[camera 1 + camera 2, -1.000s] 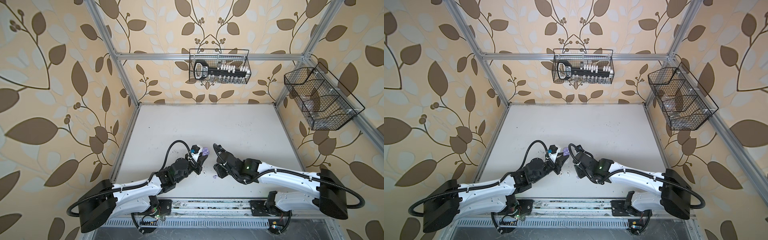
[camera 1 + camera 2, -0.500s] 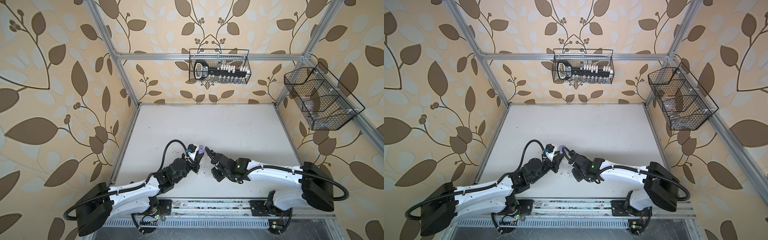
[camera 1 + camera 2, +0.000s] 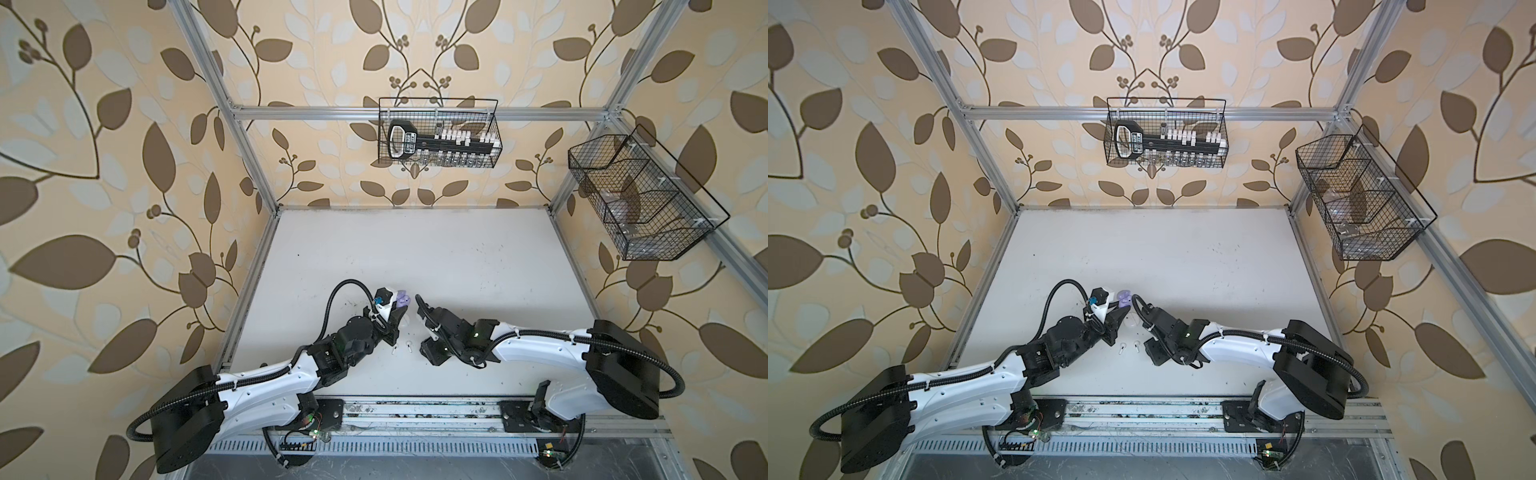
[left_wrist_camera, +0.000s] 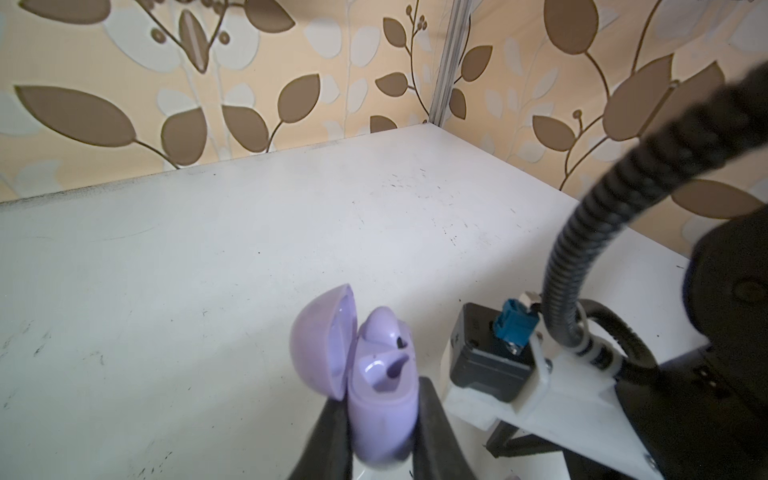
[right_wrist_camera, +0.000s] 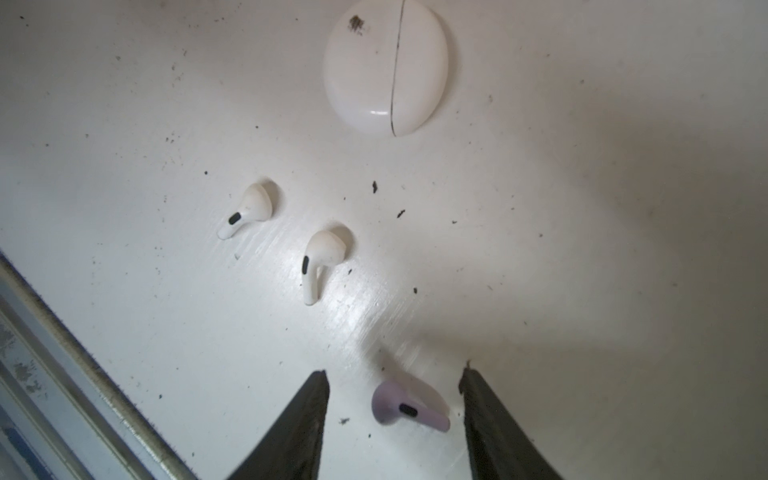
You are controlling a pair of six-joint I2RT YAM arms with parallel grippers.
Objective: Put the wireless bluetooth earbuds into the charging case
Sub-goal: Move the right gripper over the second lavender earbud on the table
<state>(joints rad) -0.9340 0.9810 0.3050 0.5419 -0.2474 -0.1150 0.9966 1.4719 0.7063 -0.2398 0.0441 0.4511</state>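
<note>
The white table (image 3: 415,249) fills the lower middle of both top views. At its lower centre the left gripper (image 4: 380,411) is clamped on the open lilac case (image 4: 374,374), which has one seated lilac earbud (image 4: 384,328). The right gripper (image 5: 394,372) stands wide around a loose lilac earbud (image 5: 405,405) lying on the table. A closed white case (image 5: 386,66) and two white earbuds (image 5: 249,208) (image 5: 322,257) lie nearby
</note>
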